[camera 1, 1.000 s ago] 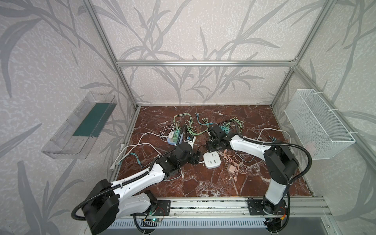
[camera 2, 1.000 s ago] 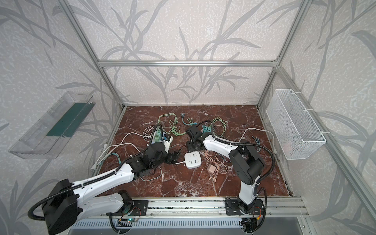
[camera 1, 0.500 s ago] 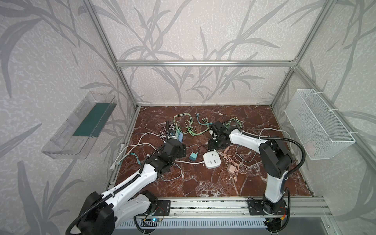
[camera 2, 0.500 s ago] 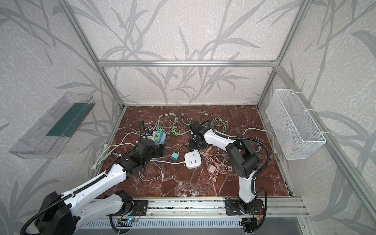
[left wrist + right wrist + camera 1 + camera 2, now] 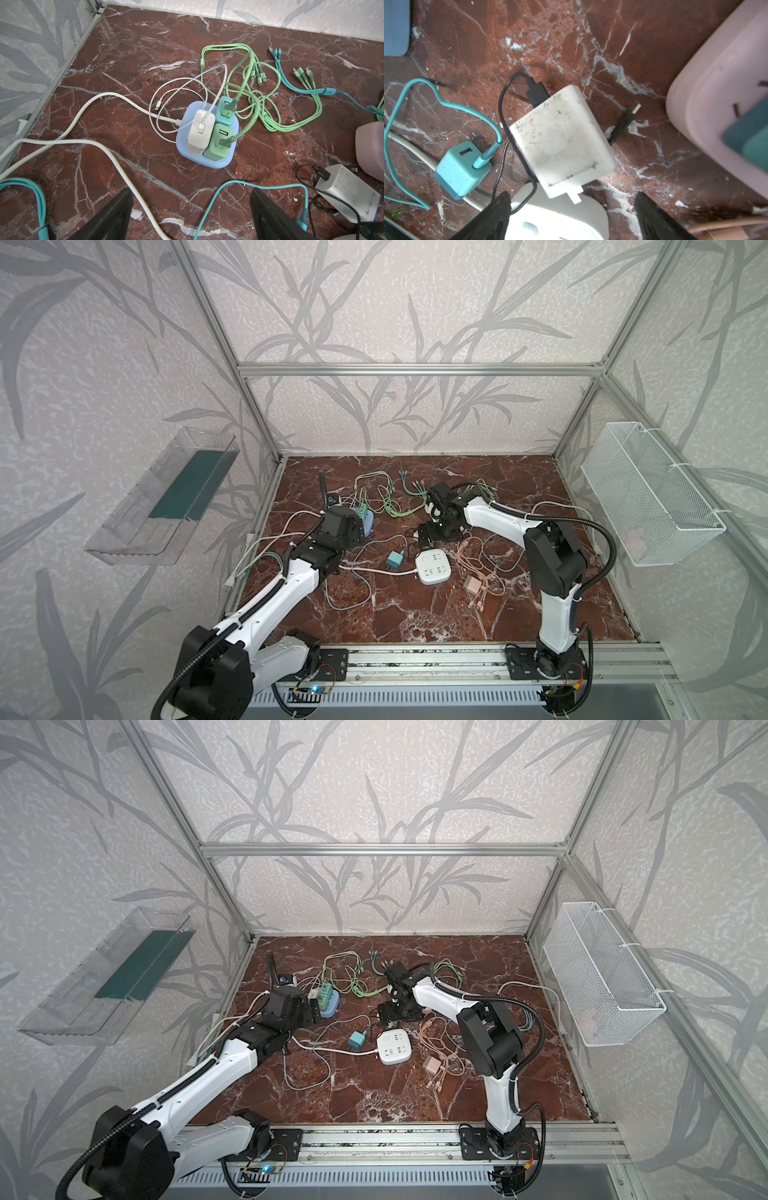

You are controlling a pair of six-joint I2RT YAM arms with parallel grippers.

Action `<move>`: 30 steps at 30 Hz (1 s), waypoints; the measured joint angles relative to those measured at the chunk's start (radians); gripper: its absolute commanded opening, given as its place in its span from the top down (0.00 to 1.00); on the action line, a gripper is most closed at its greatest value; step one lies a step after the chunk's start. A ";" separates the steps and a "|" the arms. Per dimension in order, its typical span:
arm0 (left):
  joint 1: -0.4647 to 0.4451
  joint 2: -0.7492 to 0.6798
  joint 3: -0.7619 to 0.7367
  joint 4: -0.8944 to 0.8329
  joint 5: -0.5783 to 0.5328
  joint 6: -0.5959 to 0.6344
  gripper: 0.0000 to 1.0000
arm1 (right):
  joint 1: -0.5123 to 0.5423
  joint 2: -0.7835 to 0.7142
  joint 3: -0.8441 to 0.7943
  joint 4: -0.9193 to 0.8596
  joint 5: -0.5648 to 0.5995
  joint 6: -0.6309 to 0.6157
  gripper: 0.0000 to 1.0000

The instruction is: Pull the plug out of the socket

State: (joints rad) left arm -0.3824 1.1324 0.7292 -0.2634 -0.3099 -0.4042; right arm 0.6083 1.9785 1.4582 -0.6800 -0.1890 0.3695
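Marble tabletop: one, red-brown, white-veined.
White socket: one, flat on tabletop, slots uncovered.
White plug: one, on its side, prong at white socket's rim.
Teal plug: one, loose beside white socket, teal cable attached.
Blue socket: one, holding three chargers: white, teal, green.
Left fingers: two, spread, empty.
Right fingers: two, spread, white plug ahead, untouched.

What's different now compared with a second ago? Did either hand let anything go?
The left hand drew back from the white power strip toward the blue socket block, leaving the teal plug lying loose. The right hand opened wide, and the white charger lies free just ahead of it. The white power strip and the pink charger stayed put.
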 measured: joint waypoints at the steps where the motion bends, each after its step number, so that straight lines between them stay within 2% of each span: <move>1: 0.006 0.007 0.005 -0.002 0.003 0.003 0.13 | 0.000 -0.003 0.002 0.001 0.005 0.000 0.07; 7: 0.081 0.069 0.052 -0.009 0.054 0.022 0.21 | 0.001 -0.058 0.002 0.024 0.041 0.003 0.12; 11: 0.129 0.126 0.089 -0.006 0.096 0.035 0.31 | 0.003 -0.095 0.002 0.092 0.047 0.002 0.19; 17: 0.167 0.196 0.124 0.002 0.161 0.064 0.37 | 0.010 -0.093 0.002 0.276 -0.030 0.043 0.31; 21: 0.193 0.234 0.129 0.002 0.208 0.074 0.42 | 0.025 -0.018 0.072 0.347 -0.098 0.079 0.36; 30: 0.214 0.336 0.192 0.011 0.278 0.103 0.43 | 0.061 0.215 0.263 0.393 -0.217 0.140 0.41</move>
State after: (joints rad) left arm -0.1688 1.4681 0.9215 -0.2527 -0.0315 -0.3012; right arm 0.6697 2.1933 1.7214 -0.2867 -0.4065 0.5098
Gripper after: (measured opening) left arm 0.577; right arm 0.601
